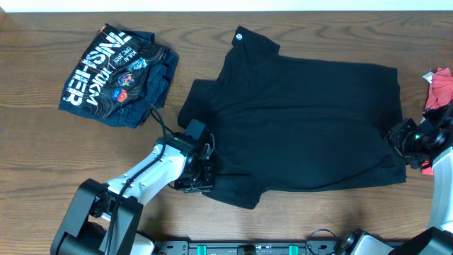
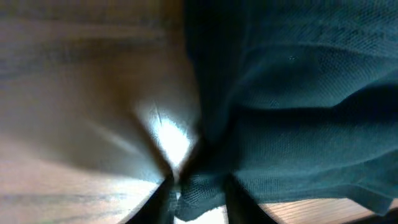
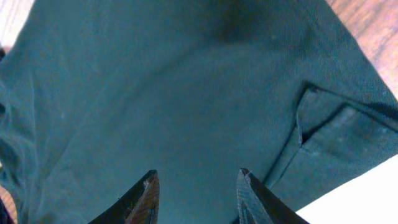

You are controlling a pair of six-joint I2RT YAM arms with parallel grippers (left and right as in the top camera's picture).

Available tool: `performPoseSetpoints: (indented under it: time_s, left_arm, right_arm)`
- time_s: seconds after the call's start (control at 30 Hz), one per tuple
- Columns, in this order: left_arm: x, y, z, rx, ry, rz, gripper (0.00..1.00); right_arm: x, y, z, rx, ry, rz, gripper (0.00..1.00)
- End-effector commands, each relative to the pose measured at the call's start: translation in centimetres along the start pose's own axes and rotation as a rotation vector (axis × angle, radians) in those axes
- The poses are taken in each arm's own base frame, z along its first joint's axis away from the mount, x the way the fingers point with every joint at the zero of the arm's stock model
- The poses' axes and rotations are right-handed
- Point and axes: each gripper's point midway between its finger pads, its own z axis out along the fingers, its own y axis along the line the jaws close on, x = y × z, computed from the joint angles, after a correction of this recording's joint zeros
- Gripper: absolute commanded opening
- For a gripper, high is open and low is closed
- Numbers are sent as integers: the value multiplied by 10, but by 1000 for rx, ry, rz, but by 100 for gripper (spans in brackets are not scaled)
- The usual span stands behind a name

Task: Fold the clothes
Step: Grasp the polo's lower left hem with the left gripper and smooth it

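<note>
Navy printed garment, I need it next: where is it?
Overhead, the navy garment lies far left on the table, left of the black T-shirt, beyond the left gripper.

Dark wood-grain table (image 1: pixel 318 216) (glossy in places); pale strip (image 1: pixel 212 4) beyond.

Even overhead light; blurry left wrist view, glare on table (image 2: pixel 165 140).

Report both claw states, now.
Left claw: closed, pinching the edge of the black T-shirt.
Right claw: open, holding nothing, poised over the same shirt.
</note>
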Motion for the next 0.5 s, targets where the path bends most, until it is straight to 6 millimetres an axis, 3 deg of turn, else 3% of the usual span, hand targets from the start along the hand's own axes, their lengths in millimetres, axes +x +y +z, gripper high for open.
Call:
performPoseSetpoints:
  time_s: [0.0, 0.07, 0.2, 0.3, 0.47]
  left_arm:
    - [10, -2, 2, 20, 45, -5, 11]
    - [20, -8, -1, 66, 96, -4, 6]
    - [35, -4, -18, 56, 168, -47, 6]
    - [35, -5, -33, 66, 151, -28, 6]
    - [32, -10, -47, 98, 79, -6, 6]
  right_arm:
    - [-2, 0, -4, 7, -11, -21, 40]
    - [-2, -6, -4, 40, -14, -17, 42]
    - [3, -22, -5, 124, -3, -5, 47]
    - [4, -41, -7, 228, -12, 65, 56]
    - [16, -58, 4, 297, 24, 107, 54]
